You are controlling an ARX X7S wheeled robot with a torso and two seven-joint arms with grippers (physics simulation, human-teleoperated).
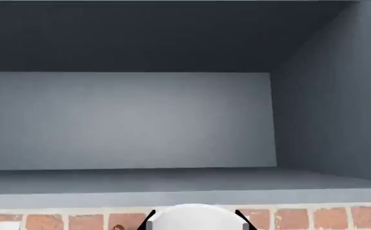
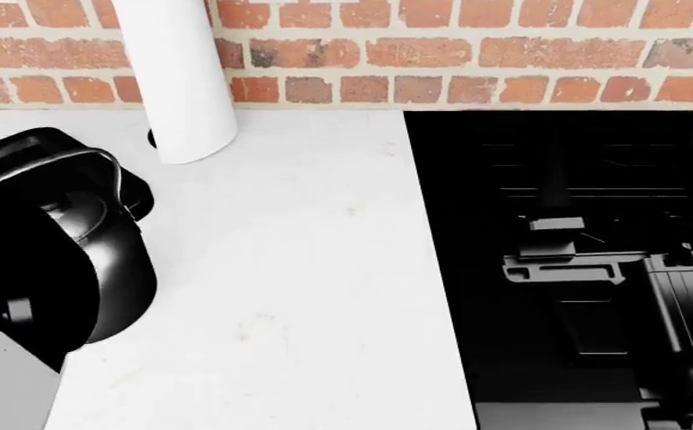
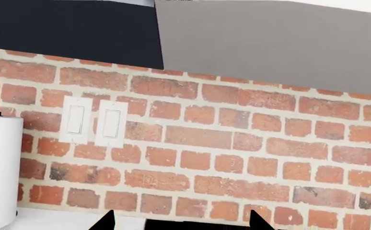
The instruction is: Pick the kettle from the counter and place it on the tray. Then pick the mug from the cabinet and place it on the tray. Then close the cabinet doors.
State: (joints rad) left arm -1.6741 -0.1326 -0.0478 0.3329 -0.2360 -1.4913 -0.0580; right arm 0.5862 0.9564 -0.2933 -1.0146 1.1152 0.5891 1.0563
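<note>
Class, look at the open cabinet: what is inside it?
The cabinet shows only bare grey walls and a shelf. A white rounded object between the left gripper's fingertips hides the view just below.

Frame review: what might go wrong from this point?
1. The mug shows only at the picture's edge, between the left gripper fingertips; a shallow grip might let it slip.
2. The kettle already sits on the tray, so the mug may knock its handle going down.
3. The paper-towel roll stands close beside the tray.

White counter (image 2: pixel 286 296) bearing paper-towel roll (image 2: pixel 179 81)
</note>
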